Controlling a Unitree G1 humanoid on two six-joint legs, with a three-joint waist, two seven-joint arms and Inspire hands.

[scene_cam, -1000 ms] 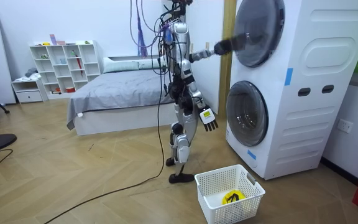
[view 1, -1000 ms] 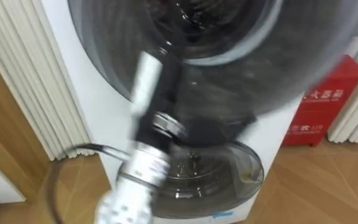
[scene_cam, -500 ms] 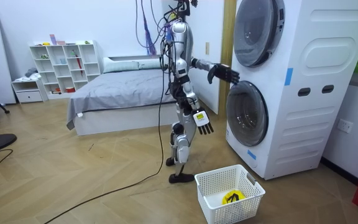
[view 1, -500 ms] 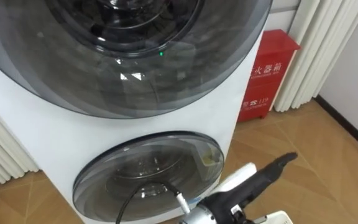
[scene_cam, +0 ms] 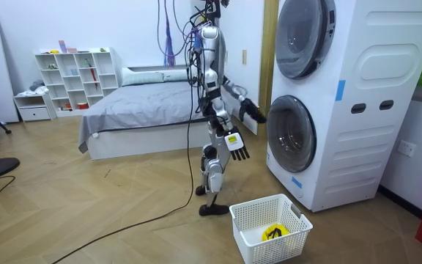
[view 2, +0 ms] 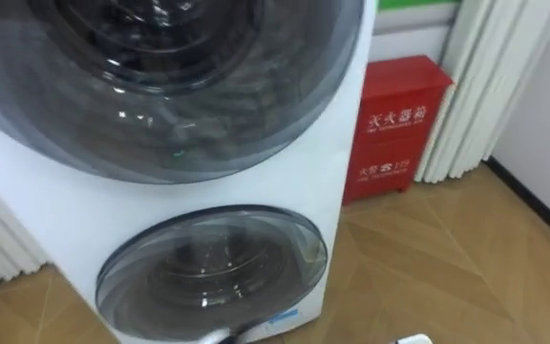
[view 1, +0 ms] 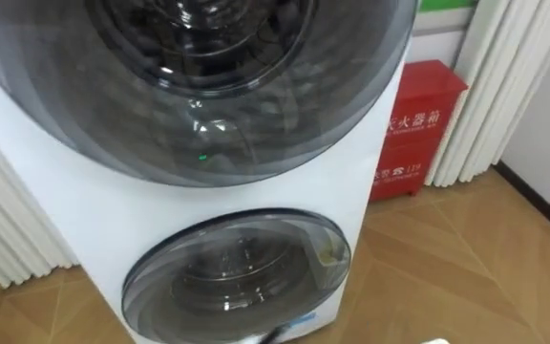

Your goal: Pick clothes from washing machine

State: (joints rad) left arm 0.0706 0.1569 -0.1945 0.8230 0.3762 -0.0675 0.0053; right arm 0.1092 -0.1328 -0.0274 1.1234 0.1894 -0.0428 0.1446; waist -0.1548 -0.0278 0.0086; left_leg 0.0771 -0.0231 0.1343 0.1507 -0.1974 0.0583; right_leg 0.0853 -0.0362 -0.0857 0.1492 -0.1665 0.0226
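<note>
The robot is seen standing close in front of a stacked white washing machine [scene_cam: 328, 103], facing it. Both round doors, the upper door [view 1: 208, 76] and the lower door [view 1: 237, 277], are seen shut against the cabinet. Behind the upper glass dark shapes are visible; whether they are clothes cannot be told.

In the room view, the hand nearer the machine [scene_cam: 253, 111] is held out just short of the lower door, and the other hand [scene_cam: 237, 146] hangs by the hip with its fingers straight and spread, empty. The fingers of the raised hand are too small to be judged.

A white basket [scene_cam: 271, 229] stands on the floor near the robot's feet, with a yellow item [scene_cam: 273, 233] lying in it. A red box [view 1: 413, 129] stands to the right of the machine.

Shut doors would suit either a load still inside or one already removed. If a door is to be opened, its handle edge should be hooked squarely and the door swung wide, clear of the basket.
</note>
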